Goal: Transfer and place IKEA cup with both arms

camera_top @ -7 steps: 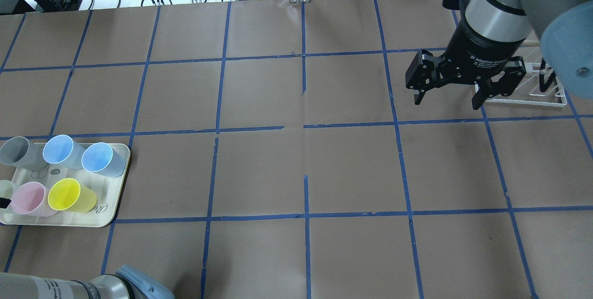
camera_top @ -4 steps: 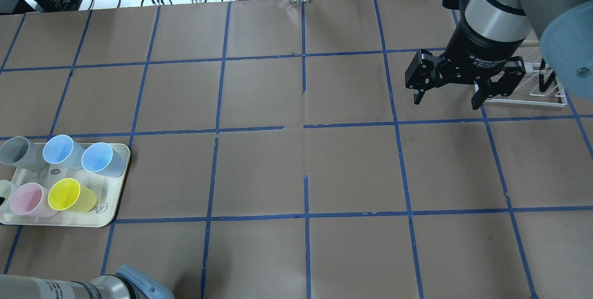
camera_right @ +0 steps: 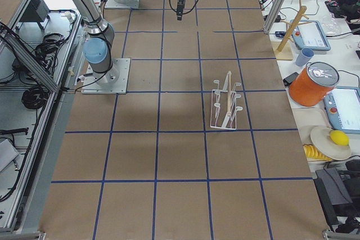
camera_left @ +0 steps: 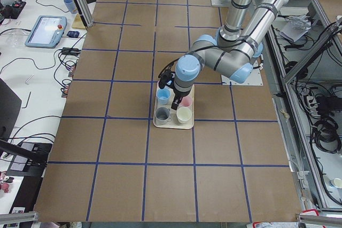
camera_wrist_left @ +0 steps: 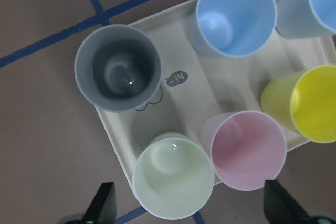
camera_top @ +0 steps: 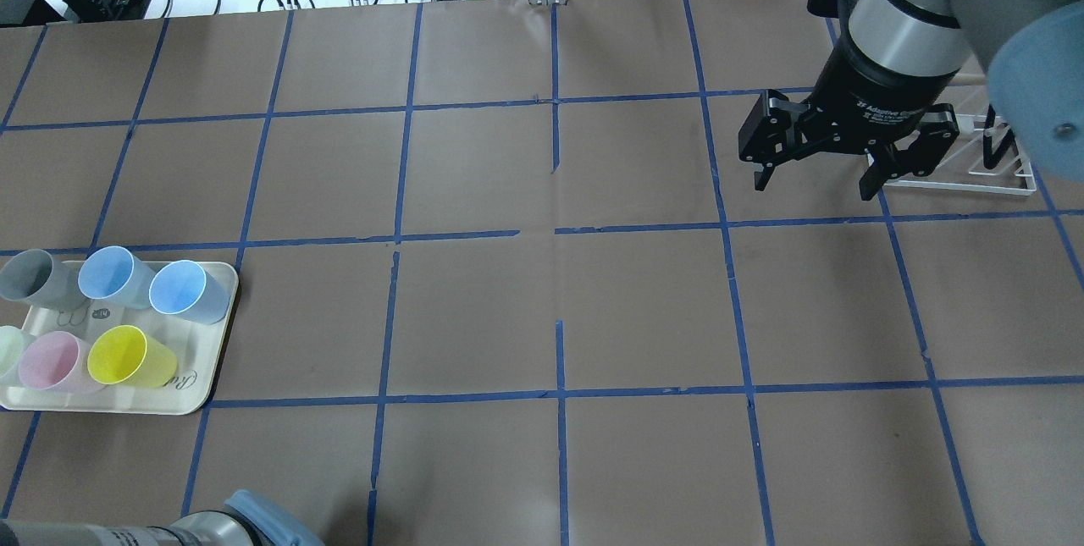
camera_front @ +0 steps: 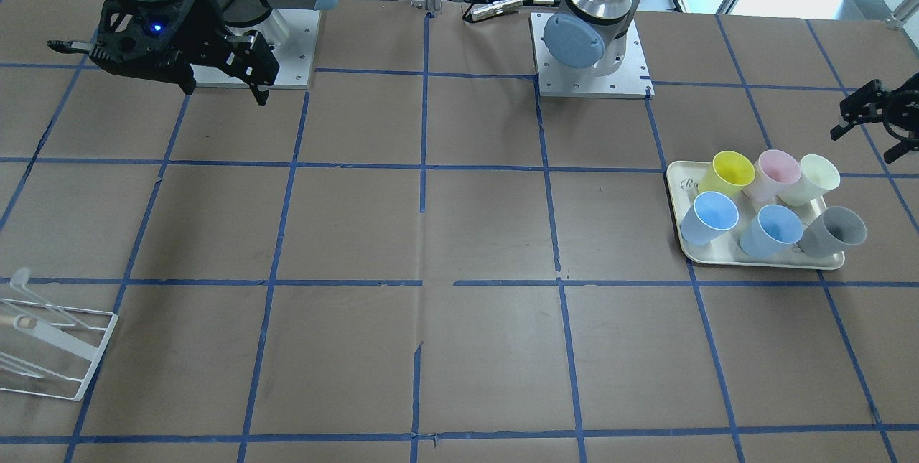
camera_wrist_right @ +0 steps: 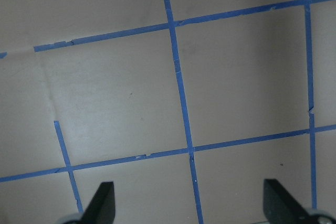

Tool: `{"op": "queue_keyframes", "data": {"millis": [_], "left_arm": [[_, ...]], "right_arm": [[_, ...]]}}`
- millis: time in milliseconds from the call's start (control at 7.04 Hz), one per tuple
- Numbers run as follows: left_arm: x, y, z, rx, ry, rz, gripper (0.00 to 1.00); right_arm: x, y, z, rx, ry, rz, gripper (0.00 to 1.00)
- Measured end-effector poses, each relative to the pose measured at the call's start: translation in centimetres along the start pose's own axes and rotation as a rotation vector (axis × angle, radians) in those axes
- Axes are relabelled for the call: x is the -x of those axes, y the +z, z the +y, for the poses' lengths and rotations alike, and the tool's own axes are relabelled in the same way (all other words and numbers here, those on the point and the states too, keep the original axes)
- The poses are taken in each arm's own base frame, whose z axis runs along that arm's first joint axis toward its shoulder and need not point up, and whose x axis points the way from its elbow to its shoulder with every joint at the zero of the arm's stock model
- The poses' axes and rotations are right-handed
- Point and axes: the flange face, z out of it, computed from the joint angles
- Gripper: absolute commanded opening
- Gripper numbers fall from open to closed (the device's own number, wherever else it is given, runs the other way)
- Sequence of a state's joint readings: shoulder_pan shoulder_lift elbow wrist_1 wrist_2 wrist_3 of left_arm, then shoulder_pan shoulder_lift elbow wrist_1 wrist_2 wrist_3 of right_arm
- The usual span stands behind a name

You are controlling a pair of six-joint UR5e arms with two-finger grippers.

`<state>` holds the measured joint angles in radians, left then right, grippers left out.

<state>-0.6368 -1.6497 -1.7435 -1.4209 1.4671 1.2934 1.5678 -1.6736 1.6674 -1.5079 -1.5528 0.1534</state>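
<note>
A: Cups on the tray (camera_wrist_left: 199, 87)?
B: Six: white cup (camera_wrist_left: 173, 177) at a corner beside pink cup (camera_wrist_left: 249, 150); yellow cup (camera_wrist_left: 315, 103); grey cup (camera_wrist_left: 118, 66); two blue cups (camera_wrist_left: 236, 14).
A: Grippers?
B: Two: left gripper (camera_wrist_left: 190, 209) over white cup, jaws wide; right gripper (camera_top: 811, 189) over table (camera_top: 508, 309), jaws wide.

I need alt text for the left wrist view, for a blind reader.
Six upright cups, seen from above, stand on a cream tray: the pale cream cup lowest, then a grey cup, a pink cup, a yellow cup and two blue cups. The left hand, open and empty, shows only its fingertips at the bottom edge.
</note>
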Motion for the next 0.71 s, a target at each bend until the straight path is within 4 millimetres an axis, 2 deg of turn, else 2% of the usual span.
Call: {"op": "queue_keyframes", "data": {"millis": [142,284,426,710], "left_arm": [[-3.6,-2.3,-3.8,0.006,-0.06,-0.007,1.0],[-8.0,-3.6,-7.6,0.006,-0.116,-0.022,1.0],[-13.2,-4.3,-11.3,0.005,-0.165,-0.037,1.0],[-23.0,-4.2,-16.8,0.028,-0.255,-0.072,1.0]], "right_arm": [[0.0,0.0,0.0,-0.001,0.0,0.0,1.0],[-0.1,-0.1,0.0,-0.003,0.001,0.001,1.0],[-0.1,-0.2,0.0,-0.005,0.001,0.002,1.0],[-0.1,-0.3,0.1,-0.006,0.001,0.002,1.0]]}}
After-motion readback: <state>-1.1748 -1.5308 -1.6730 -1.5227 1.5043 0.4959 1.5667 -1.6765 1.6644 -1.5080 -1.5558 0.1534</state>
